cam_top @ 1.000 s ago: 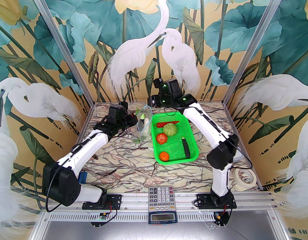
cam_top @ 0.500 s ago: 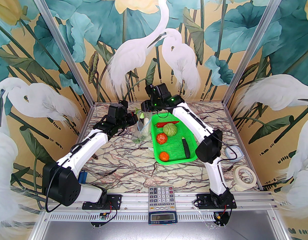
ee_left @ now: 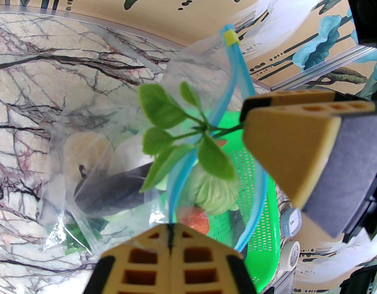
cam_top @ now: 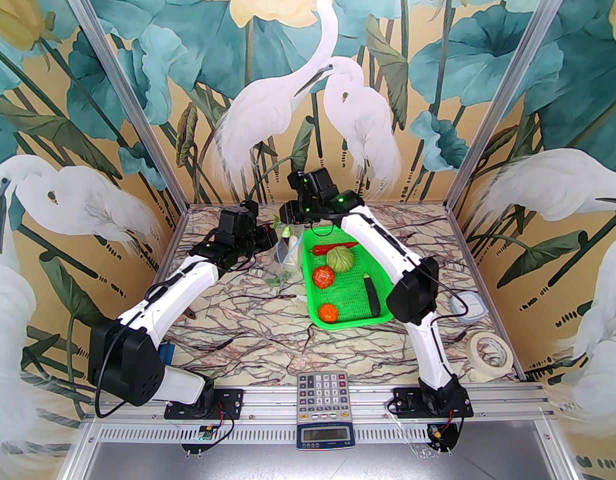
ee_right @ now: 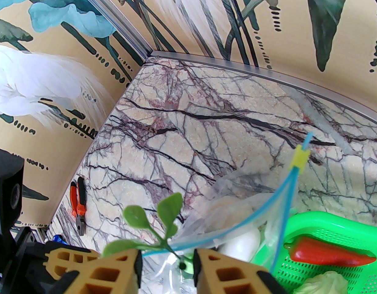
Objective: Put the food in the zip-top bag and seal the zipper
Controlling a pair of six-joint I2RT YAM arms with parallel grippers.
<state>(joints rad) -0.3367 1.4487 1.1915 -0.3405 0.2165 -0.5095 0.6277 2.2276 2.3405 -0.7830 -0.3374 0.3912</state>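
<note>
The clear zip-top bag [cam_top: 283, 260] stands left of the basket, and my left gripper [ee_left: 170, 227] is shut on its light-blue zipper [ee_left: 234, 81] at the mouth. Inside lie a dark eggplant [ee_left: 114, 188] and a pale bulb [ee_left: 81, 152]. A green leafy sprig [ee_left: 182, 133] sticks out of the mouth. My right gripper [ee_right: 167, 256] straddles its stem with a gap between the jaws. More food lies in the basket: red chili [cam_top: 333, 248], green cabbage [cam_top: 340, 259], a tomato, an orange [cam_top: 324, 277] and an eggplant [cam_top: 372, 295].
The green mesh basket [cam_top: 355, 318] sits mid-table, right of the bag. A calculator [cam_top: 322, 390] lies at the near edge, a tape roll [cam_top: 489, 350] and a small white-blue device [cam_top: 469, 305] at the right. Orange pliers [ee_right: 78, 204] lie by the left wall.
My right arm has swung left, carrying its gripper from the basket's far edge to the bag's mouth, with the jaws narrowing. My left gripper has kept its hold on the bag.
</note>
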